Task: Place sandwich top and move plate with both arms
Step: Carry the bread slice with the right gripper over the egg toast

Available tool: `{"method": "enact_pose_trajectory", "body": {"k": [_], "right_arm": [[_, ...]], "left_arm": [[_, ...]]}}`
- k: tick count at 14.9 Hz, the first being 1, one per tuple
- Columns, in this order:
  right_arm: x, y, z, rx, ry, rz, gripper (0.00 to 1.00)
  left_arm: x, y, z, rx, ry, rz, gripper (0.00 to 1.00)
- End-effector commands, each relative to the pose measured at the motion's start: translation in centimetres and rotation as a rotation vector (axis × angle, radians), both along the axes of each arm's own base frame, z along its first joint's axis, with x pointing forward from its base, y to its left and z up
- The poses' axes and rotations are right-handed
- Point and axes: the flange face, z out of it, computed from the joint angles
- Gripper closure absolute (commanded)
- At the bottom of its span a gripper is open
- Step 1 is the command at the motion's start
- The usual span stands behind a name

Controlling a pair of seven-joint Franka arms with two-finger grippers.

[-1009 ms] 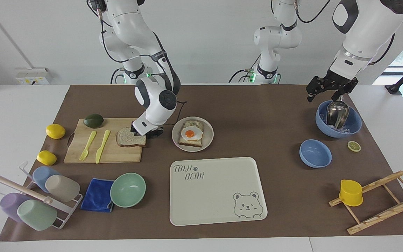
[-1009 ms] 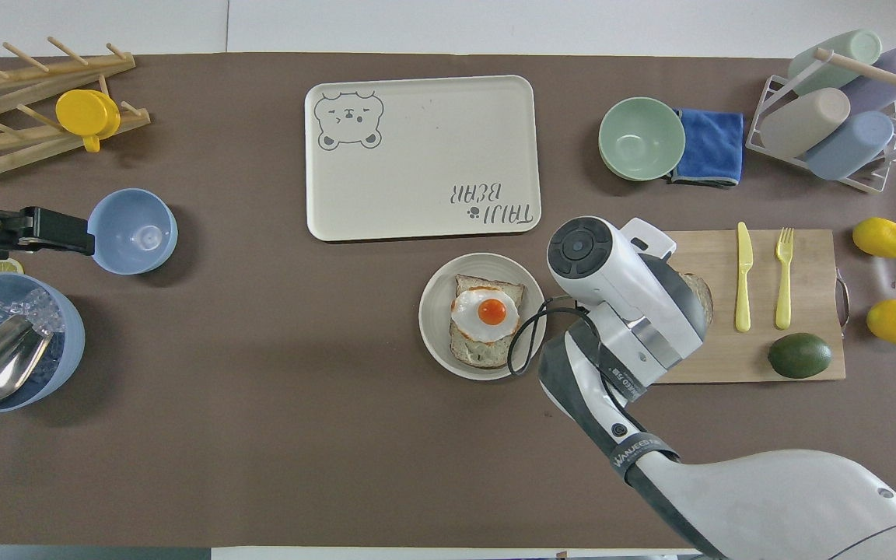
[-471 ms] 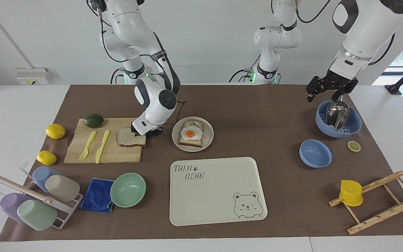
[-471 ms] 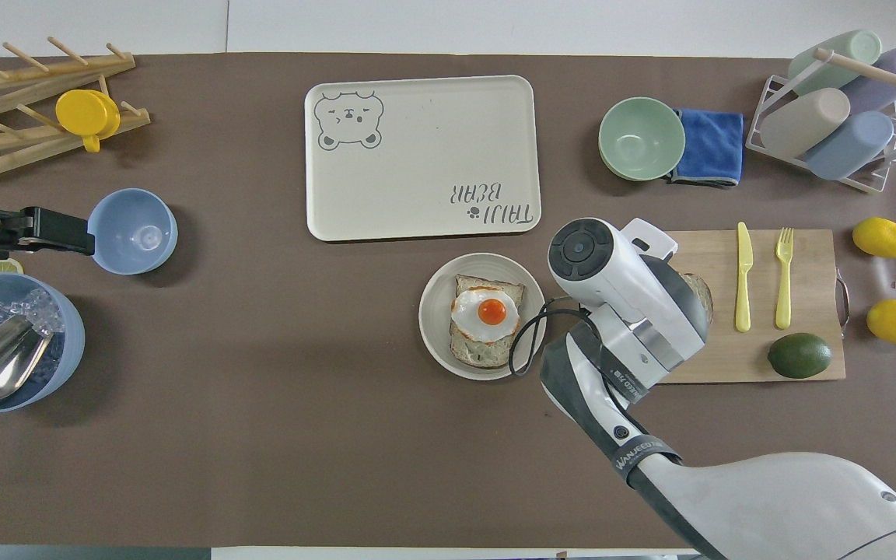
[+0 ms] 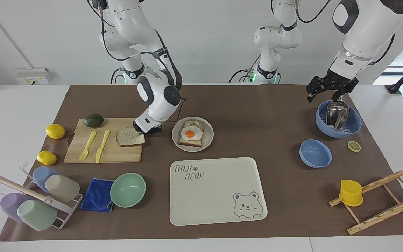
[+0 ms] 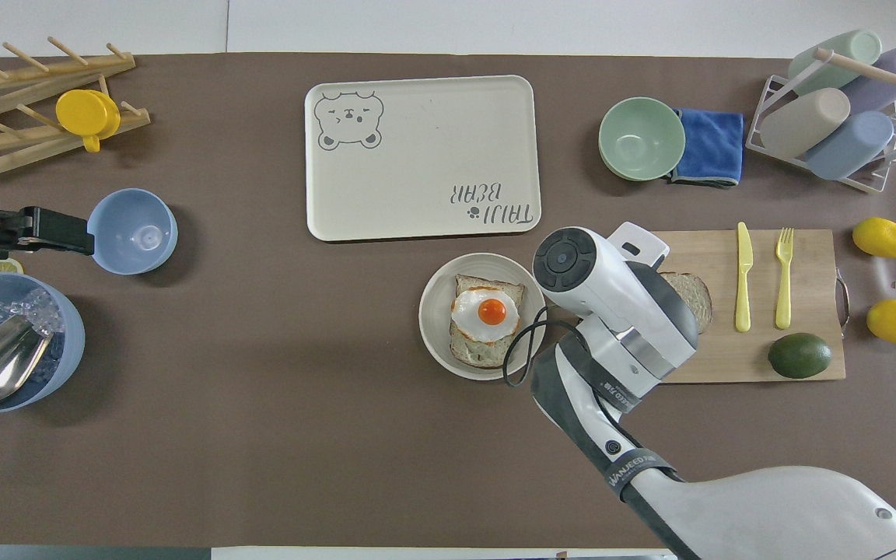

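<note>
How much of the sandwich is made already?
Done: the egg toast sits on the plate. In hand: the right gripper is at the edge of the sandwich top, which lies on the cutting board. Left: putting that slice on the egg and moving the plate with both arms. The left gripper waits over the empty blue bowl.

facing: high, across table, toward robots | overhead: steeply down | shared: tabletop (image 5: 257, 115)
</note>
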Motion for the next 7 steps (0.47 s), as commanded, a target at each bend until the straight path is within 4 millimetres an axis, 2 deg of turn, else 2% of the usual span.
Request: {"method": "enact_pose_trajectory", "body": {"k": [1,4,7], "right_arm": [[0.9,3.4,4.3,-0.043,0.0,0.001,1.0],[0.1,8.9,8.8,0.011,0.021,-0.008,1.0],[-0.3,11.7,10.9,0.122,0.011,-0.065,1.0]], "left_arm": [[-0.1,0.4,0.5,0.014,-0.017,-0.003,0.0],[-0.1,0.4,0.5,0.013,-0.017,-0.009,0.0],[-0.1,0.5,0.5,0.013,-0.015,-0.003,0.0]]}}
